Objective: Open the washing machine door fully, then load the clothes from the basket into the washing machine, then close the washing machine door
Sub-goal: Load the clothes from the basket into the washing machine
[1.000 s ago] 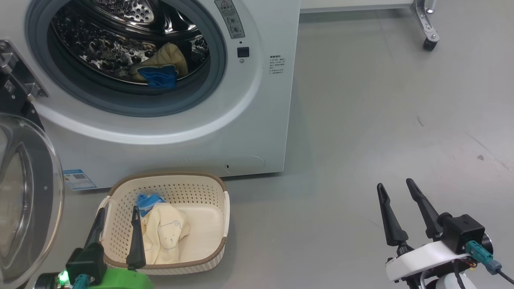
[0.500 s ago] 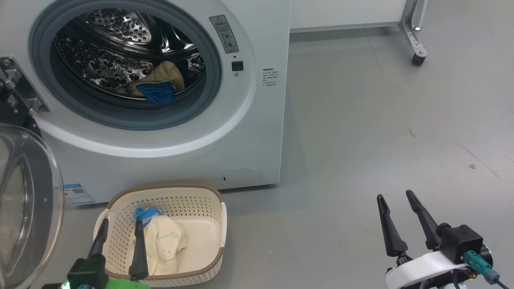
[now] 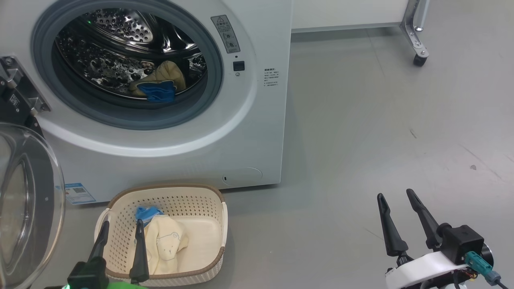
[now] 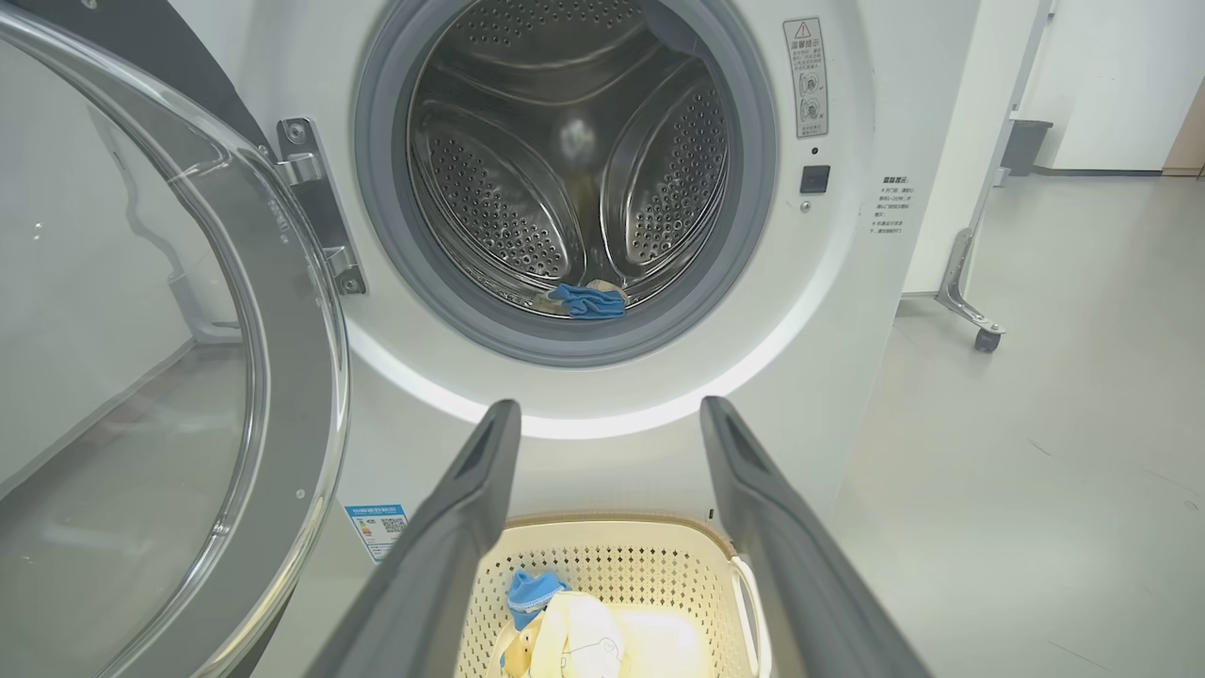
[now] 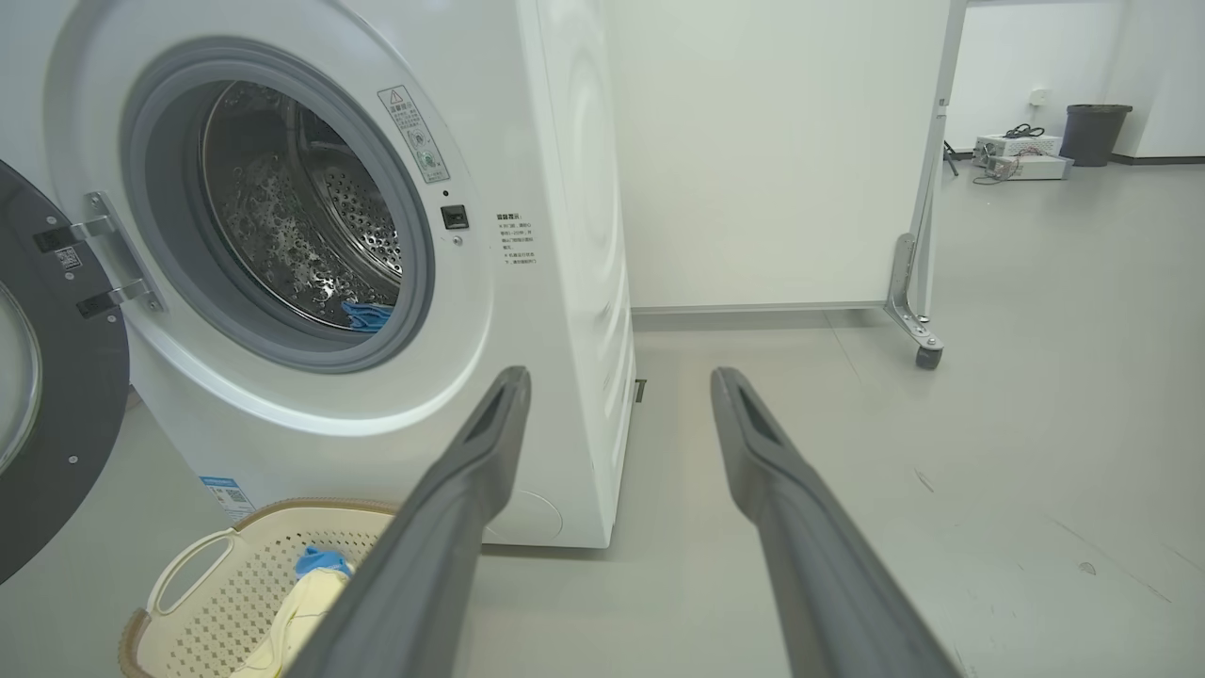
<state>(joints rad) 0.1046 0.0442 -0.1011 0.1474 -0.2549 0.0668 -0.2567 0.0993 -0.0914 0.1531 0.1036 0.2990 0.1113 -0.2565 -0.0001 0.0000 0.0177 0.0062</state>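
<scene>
The head camera is tipping up a touch, so the whole picture is sliding down the frame compared with a second ago, while nothing on the floor is actually shifting. The left gripper (image 3: 122, 222) is hovering over the near left end of the basket (image 3: 192, 204), fingers spread wide with nothing between them, sitting in the same spot against the basket as before. The clothes (image 3: 166, 241), pale yellow with a bear outline and a blue cuff, are lying untouched in the left half of the basket, just right of the inner finger. The right gripper (image 3: 394, 193) is idling well off to the right over bare grey floor (image 3: 361, 120), jaws also wide apart and empty. The washing machine door (image 3: 40, 192) is hanging swung open at the left. A yellow-and-blue bundle (image 3: 158, 84) is resting low in the drum (image 3: 112, 52) of the washing machine (image 3: 241, 140), unchanged from the earlier frames.
</scene>
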